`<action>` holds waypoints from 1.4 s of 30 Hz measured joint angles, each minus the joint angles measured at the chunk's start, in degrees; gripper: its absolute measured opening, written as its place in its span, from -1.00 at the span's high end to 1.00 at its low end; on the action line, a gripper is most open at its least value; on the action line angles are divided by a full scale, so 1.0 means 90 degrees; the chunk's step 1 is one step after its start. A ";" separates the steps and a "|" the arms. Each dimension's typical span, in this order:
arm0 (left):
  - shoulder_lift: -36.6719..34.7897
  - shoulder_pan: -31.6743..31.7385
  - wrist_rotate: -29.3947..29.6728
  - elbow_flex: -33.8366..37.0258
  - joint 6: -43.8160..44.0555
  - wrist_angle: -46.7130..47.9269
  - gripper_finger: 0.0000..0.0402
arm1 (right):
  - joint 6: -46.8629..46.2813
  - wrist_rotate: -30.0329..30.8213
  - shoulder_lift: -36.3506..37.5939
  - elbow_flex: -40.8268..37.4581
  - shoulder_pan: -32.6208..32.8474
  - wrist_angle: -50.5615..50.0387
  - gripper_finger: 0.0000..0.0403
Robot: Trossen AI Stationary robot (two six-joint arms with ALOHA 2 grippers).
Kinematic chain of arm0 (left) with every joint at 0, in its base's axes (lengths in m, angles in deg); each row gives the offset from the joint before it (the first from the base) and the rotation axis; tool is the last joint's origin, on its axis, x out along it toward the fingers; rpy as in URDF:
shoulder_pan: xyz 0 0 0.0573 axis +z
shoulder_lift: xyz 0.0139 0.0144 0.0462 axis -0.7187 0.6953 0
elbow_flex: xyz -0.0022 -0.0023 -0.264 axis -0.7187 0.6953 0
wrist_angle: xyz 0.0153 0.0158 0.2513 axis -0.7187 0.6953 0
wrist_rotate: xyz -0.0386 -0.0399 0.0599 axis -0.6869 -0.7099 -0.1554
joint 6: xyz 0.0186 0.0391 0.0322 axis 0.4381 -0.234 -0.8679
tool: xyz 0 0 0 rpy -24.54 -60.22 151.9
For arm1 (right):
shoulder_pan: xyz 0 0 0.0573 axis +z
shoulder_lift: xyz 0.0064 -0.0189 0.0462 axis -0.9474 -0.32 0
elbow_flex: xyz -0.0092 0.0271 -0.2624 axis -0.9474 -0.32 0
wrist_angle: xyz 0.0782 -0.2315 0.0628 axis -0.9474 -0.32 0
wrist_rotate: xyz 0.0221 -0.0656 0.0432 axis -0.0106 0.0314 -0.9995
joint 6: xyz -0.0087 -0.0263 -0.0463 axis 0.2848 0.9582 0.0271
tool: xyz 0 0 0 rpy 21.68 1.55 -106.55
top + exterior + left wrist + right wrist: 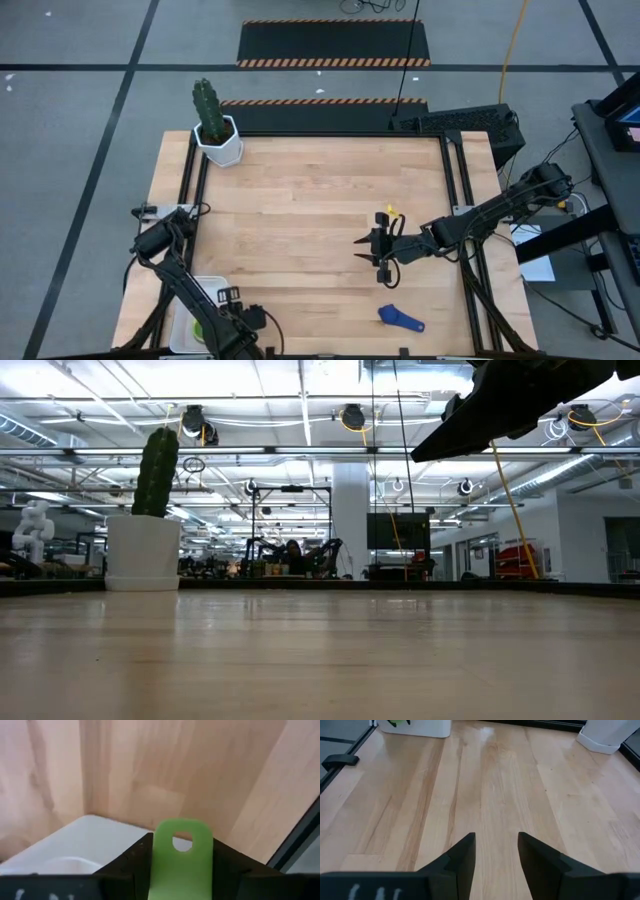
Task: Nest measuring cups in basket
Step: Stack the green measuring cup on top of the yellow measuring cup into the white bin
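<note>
Left hand [181, 870] is clamped on the green cup [181, 852] by its handle: in the left wrist view the flat green handle with its hang hole stands up between the two dark fingers [131, 865]. Hand sits at the near left corner of the bench [320, 220], right over the basket [190, 318], with something green showing inside the white tray in the high view. In the left wrist view the basket's white rim is just past the fingers, bare wood beyond it.

Right hand [362, 250] hangs over the middle of the bench, right of centre, pointing left. Its fingers [462, 855] stand narrowly apart with only bare wood visible between them in the right wrist view, so nothing is held there. A small yellow piece [392, 211] shows just beside the right wrist in the high view; can't tell what it is.

Dark blue cup [400, 319] lies on the bench near the front edge, well apart from the basket and a bit in front of the right hand.

Cactus [207, 108] in a white pot [220, 145] stands at the far left corner. In the low view only the pot, the cactus and part of one arm overhead are visible on the bench.
</note>
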 joint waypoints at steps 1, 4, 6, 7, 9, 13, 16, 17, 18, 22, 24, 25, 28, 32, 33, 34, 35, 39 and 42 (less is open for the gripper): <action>0.0000 0.0000 -0.0001 -0.0037 0.0083 0.0082 0.27 | 0.0000 0.0000 0.0000 0.0000 0.0000 0.0002 0.30; -0.0002 0.0013 -0.0035 -0.0191 0.0407 0.0465 0.34 | 0.0002 0.0000 0.0000 0.0000 0.0000 0.0013 0.30; -0.0002 0.0020 -0.0045 -0.0315 0.0687 0.0747 0.34 | 0.0020 0.0000 0.0000 0.0000 0.0000 0.0018 0.30; -0.0002 0.0019 -0.0046 -0.0388 0.0838 0.0904 0.34 | 0.0027 -0.0001 0.0000 0.0000 0.0000 0.0033 0.30; -0.0007 0.0019 -0.0052 -0.0495 0.1122 0.1100 0.34 | 0.0027 -0.0002 0.0000 0.0000 0.0000 0.0041 0.30; -0.0011 -0.0002 -0.0057 -0.0572 0.1717 0.1459 0.23 | 0.0027 -0.0002 0.0000 0.0000 0.0000 0.0041 0.30; -0.0012 -0.0007 -0.0174 -0.0572 0.2174 0.1678 0.22 | 0.0027 -0.0006 0.0000 0.0000 0.0000 0.0041 0.30; -0.0012 -0.0007 -0.0242 -0.0572 0.2332 0.1709 0.24 | 0.0027 -0.0029 0.0000 0.0000 0.0000 0.0041 0.30; -0.0037 -0.0007 -0.0264 -0.0572 0.2451 0.1699 0.27 | 0.0025 -0.0093 0.0000 0.0000 0.0000 0.0044 0.30; -0.0161 -0.0009 -0.0170 -0.0572 0.3139 0.1693 0.41 | 0.0049 -0.0209 -0.0002 0.0000 0.0002 0.0095 0.30; -0.0225 -0.0040 -0.0146 -0.0572 0.3324 0.1683 0.49 | 0.0092 -0.0209 -0.0002 0.0000 0.0002 0.0090 0.30; -0.0258 -0.0059 -0.0139 -0.0572 0.3416 0.1683 0.52 | 0.0126 -0.0209 -0.0002 0.0000 0.0002 0.0090 0.30; -0.0350 -0.0116 -0.0108 -0.0572 0.3608 0.1686 0.60 | 0.0146 -0.0317 -0.0002 0.0000 0.0002 0.0091 0.30; -0.0514 -0.0156 -0.0099 -0.0572 0.4121 0.1675 0.65 | 0.0146 -0.0328 -0.0002 0.0000 0.0002 0.0092 0.30; -0.0588 -0.0160 -0.0098 -0.0572 0.4346 0.1676 0.65 | 0.0144 -0.0330 -0.0002 0.0000 0.0002 0.0091 0.30; -0.0672 -0.0160 -0.0085 -0.0572 0.4561 0.1676 0.66 | 0.0136 -0.0330 -0.0002 0.0000 0.0002 0.0094 0.30; -0.0768 -0.0179 -0.0057 -0.0572 0.4812 0.1679 0.65 | 0.0101 -0.0330 -0.0002 0.0000 0.0002 0.0129 0.30; -0.1120 -0.0430 0.0697 -0.0572 0.5675 0.1684 0.66 | 0.0109 -0.0489 -0.0200 0.0000 0.0002 0.1010 0.30; -0.1241 -0.0700 0.1586 -0.0572 0.6081 0.1690 0.66 | 0.0197 -0.0982 -0.0695 0.0093 0.0002 0.2208 0.30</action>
